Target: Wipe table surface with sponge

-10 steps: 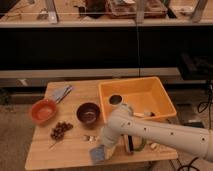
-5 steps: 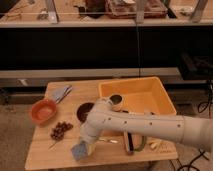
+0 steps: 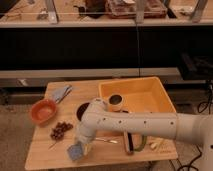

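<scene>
The sponge [image 3: 75,152], a small blue-grey pad, is held above the table surface [image 3: 45,155] near its front edge, left of centre. My gripper [image 3: 81,147] comes down onto the sponge from the upper right, shut on it and holding it off the wood. The white arm [image 3: 135,126] reaches in from the right across the front half of the table and hides the wood beneath it.
A yellow plastic tub [image 3: 150,89] holding a dark cup [image 3: 116,101] stands at the back right. An orange bowl [image 3: 43,111], a dark bowl [image 3: 81,111], a bunch of grapes [image 3: 61,130] and a grey cloth [image 3: 61,93] sit left of the arm. A utensil [image 3: 107,140] and a dark brush-like thing [image 3: 131,143] lie by the front edge.
The gripper has carried the sponge leftward above the front of the table, and the arm has stretched further left with it.
</scene>
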Robot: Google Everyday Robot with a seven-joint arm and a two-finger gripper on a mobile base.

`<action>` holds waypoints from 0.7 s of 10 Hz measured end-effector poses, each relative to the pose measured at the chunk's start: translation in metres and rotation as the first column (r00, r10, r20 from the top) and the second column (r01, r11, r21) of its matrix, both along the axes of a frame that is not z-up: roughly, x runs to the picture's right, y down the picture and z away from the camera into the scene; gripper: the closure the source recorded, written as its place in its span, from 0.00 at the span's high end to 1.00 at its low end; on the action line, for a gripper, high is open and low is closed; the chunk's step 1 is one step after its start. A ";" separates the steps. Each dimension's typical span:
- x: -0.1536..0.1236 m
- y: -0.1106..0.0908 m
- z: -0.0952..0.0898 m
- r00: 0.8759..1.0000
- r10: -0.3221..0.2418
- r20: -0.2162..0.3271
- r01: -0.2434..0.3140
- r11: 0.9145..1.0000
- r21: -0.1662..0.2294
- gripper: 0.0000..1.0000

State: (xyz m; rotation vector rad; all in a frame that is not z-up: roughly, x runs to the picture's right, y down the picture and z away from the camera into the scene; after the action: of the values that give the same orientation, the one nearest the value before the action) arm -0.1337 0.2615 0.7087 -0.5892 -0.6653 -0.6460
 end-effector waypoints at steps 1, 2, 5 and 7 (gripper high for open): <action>-0.007 0.006 0.000 0.999 -0.032 0.009 0.032 0.999 -0.002 0.00; -0.022 0.015 0.002 0.998 -0.065 0.017 0.065 0.998 -0.008 0.00; -0.064 0.030 0.005 0.992 -0.121 0.030 0.121 0.992 -0.029 0.00; -0.071 0.038 0.012 0.987 -0.158 0.031 0.160 0.986 -0.055 0.00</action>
State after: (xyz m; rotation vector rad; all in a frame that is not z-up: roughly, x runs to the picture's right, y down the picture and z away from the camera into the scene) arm -0.2049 0.2993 0.7203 -0.6925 -0.6673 -0.7870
